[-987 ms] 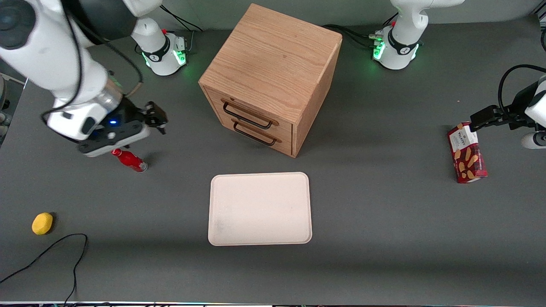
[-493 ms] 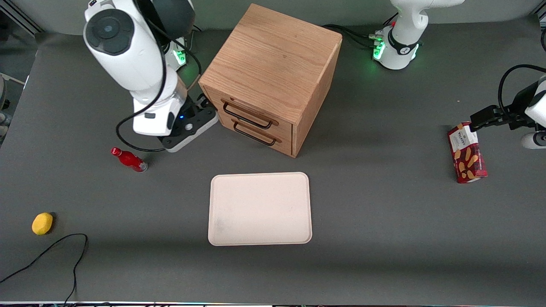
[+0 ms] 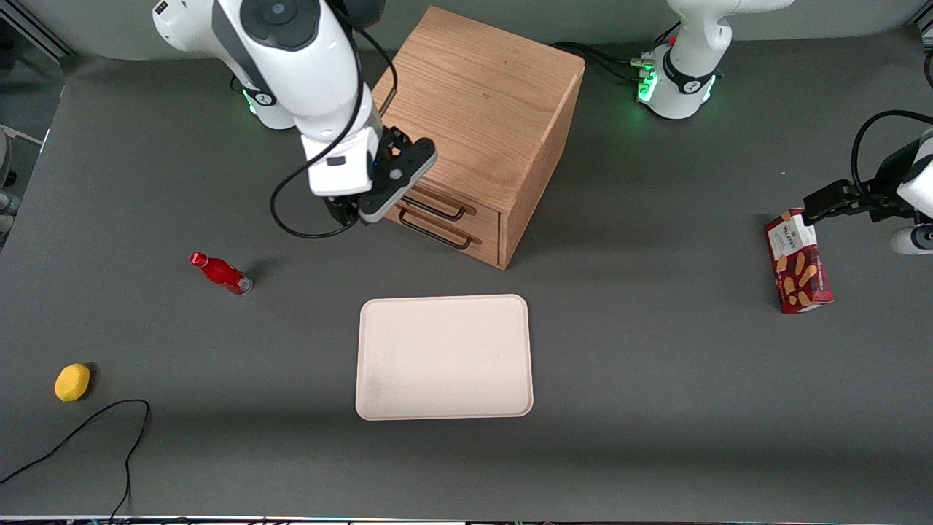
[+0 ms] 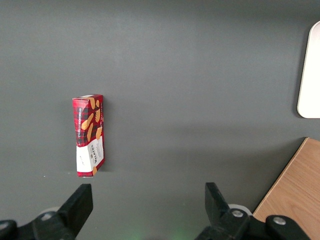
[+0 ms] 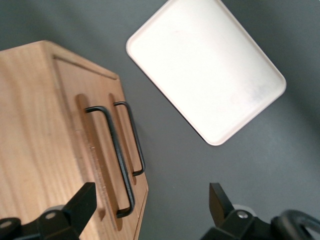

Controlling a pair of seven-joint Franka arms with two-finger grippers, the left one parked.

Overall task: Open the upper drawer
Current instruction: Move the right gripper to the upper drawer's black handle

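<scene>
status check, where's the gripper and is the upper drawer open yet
Gripper open, above the cabinet's front edge, over the handles. Upper drawer shut, its handle not gripped. Nothing blocking the handle.

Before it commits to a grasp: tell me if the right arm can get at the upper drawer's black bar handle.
Probably yes. The open end effector hovers just in front of the light oak upper drawer; its long black bar handle stands clear, with nothing between.
</scene>
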